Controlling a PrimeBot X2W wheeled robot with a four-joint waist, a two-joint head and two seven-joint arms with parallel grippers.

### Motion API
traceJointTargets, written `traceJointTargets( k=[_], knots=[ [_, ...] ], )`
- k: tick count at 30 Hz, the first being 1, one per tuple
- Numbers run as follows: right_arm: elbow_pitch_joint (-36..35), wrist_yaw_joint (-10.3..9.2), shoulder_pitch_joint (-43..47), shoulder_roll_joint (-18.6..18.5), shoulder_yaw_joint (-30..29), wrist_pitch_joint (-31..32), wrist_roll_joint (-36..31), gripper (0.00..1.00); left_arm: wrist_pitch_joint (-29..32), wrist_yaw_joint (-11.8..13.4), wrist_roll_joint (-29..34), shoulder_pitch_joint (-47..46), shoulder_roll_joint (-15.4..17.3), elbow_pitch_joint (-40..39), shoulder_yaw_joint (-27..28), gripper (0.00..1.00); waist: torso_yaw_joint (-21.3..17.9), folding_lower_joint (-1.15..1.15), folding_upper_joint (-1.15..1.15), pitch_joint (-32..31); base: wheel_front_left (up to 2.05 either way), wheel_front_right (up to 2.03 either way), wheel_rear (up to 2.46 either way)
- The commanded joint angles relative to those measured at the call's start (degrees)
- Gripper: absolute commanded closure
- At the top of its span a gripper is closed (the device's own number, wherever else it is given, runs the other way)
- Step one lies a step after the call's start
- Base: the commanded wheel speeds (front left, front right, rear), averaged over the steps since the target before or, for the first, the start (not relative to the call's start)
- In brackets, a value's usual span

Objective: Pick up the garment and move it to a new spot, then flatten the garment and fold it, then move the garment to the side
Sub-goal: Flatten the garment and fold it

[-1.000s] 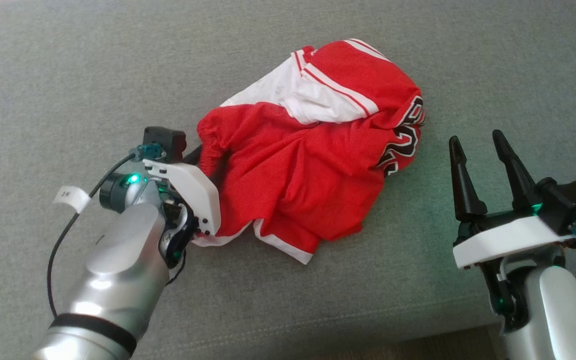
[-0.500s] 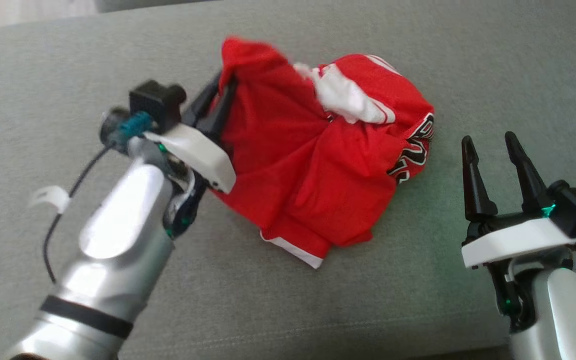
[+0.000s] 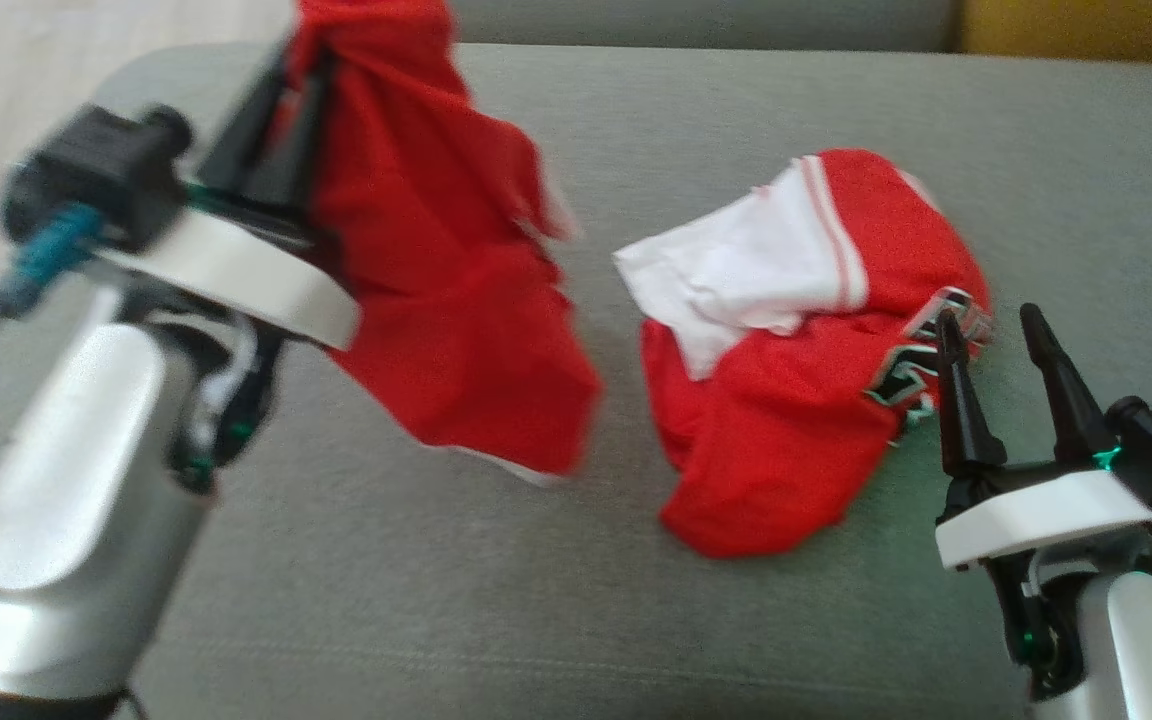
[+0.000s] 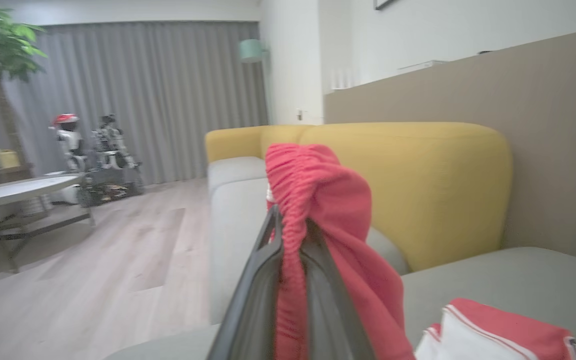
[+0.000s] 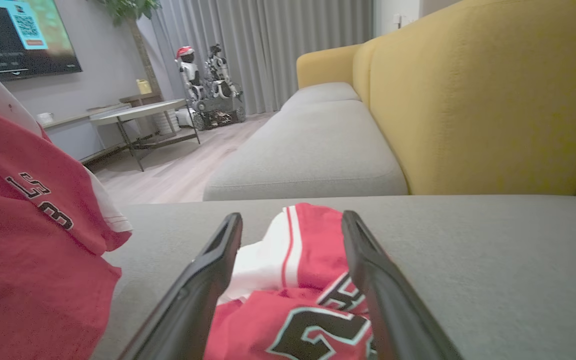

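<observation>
forearms (image 3: 56, 500): were glossy silver;
wrist plates (image 3: 1046, 515): were white (green lights beneath);
fingers (image 3: 958, 405): were long, black, tapered

Seat (image 3: 736, 620): grey woven upholstery, broad and flat, with a faint seam line running across near its front edge. Yellow backrest (image 3: 1086, 25) along the far side. The right wrist view shows a second grey cushion (image 5: 313, 150) beyond it, against the same yellow back.

On the seat, right of middle: one jersey (image 3: 796, 400), red, in a crumpled heap. A white panel edged with red stripes lies uppermost. Black lettering with a pale outline shows at its right edge.
</observation>
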Motion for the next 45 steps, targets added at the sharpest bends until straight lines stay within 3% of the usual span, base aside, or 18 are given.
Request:
traceJointTargets(
  k=[1,6,10,21,29,41,42,43,44,45],
  knots=[
    [-2.69,-0.04,-0.91,-0.13,1.19,0.1,0.03,0.0,0.5,0.54,0.12,-2.72,2.94,-2.3,3.51,1.0,3.39,0.0,0.0,-0.35,0.0,0.0,0.0],
    [-4.13,-0.04,-0.96,-0.13,1.0,1.02,-0.39,0.0,2.71,1.02,-0.39,-5.34,6.9,-0.59,7.0,1.0,8.26,0.0,0.0,0.69,0.0,0.0,0.0],
    [-5.53,-0.04,-1.94,-0.13,1.1,2.31,-1.17,0.0,2.42,0.56,-1.49,-10.5,9.62,5.26,10.75,1.0,11.51,0.0,0.0,2.85,0.0,0.0,0.0],
    [-8.04,-0.04,-5.15,-0.13,1.45,4.55,-2.03,0.0,-2.17,-3.36,-3.69,-20.15,10.7,21.72,13.53,1.0,11.69,0.0,0.0,9.73,0.0,0.0,0.0],
    [-11.48,-0.04,-8.19,-0.66,1.29,6.66,-3.2,0.0,-8.35,-4.5,-4.69,-22.12,9.62,36.47,14.95,1.0,10.09,0.0,0.0,17.67,0.0,0.0,0.0],
    [-14.16,-0.04,-9.83,-1.42,1.09,8.17,-3.98,0.0,-11.15,-9.63,-6.52,-17.5,2.87,56.66,15.54,1.0,8.05,0.0,0.0,21.5,0.0,0.0,0.0],
    [-14.13,-0.04,-9.93,-1.42,1.06,8.17,-3.96,0.0,-11.16,-9.93,-6.42,-17.32,2.66,57.31,15.65,0.86,7.97,0.0,0.0,21.43,0.0,0.0,0.0],
    [-14.05,-0.04,-10.03,-1.42,1.07,8.14,-3.93,0.0,-11.17,-10.08,-6.44,-17.09,2.5,57.81,16.02,0.17,7.89,0.0,0.0,21.33,0.0,0.0,0.0],
    [-13.91,-0.04,-10.11,-1.43,1.1,8.01,-3.9,0.0,-11.18,-10.28,-6.07,-16.84,2.48,57.99,16.07,0.0,7.79,0.0,0.0,21.06,0.0,0.0,0.0],
    [-13.72,-0.04,-10.13,-1.42,1.12,7.83,-3.87,0.0,-11.18,-10.45,-5.76,-16.54,2.52,57.77,16.33,0.0,7.69,0.0,0.0,20.69,0.0,0.0,0.0]
  ],
)
